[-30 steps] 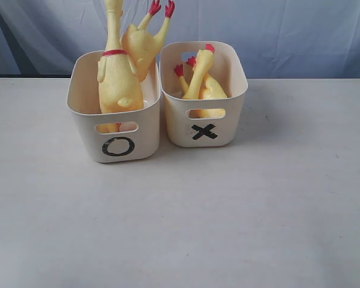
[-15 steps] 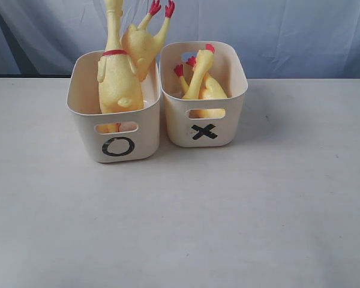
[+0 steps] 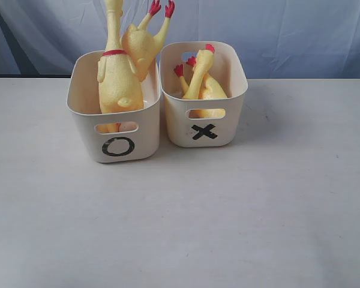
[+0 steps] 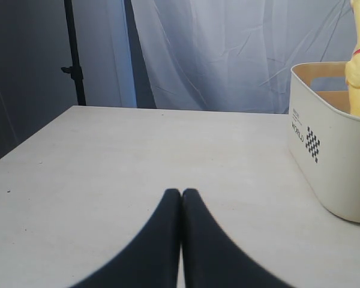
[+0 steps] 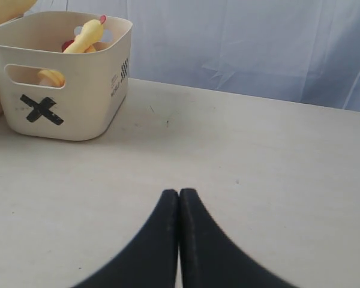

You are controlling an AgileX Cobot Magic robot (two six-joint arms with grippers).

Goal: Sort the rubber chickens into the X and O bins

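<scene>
Two cream bins stand side by side at the back of the table. The O bin (image 3: 87, 129) holds two large yellow rubber chickens: one (image 3: 119, 84) upright with a red neck band, one (image 3: 141, 43) head down with red feet up. The X bin (image 3: 179, 123) holds two smaller chickens (image 3: 204, 84). Neither gripper shows in the exterior view. My left gripper (image 4: 181, 193) is shut and holds nothing, over bare table beside the O bin (image 4: 330, 156). My right gripper (image 5: 179, 192) is shut and holds nothing, some way from the X bin (image 5: 78, 108).
A pale tabletop (image 3: 228, 216) stretches in front of the bins. A blue-grey curtain (image 3: 288, 30) hangs behind the table. A dark stand pole (image 4: 75, 54) rises past the table's far edge in the left wrist view.
</scene>
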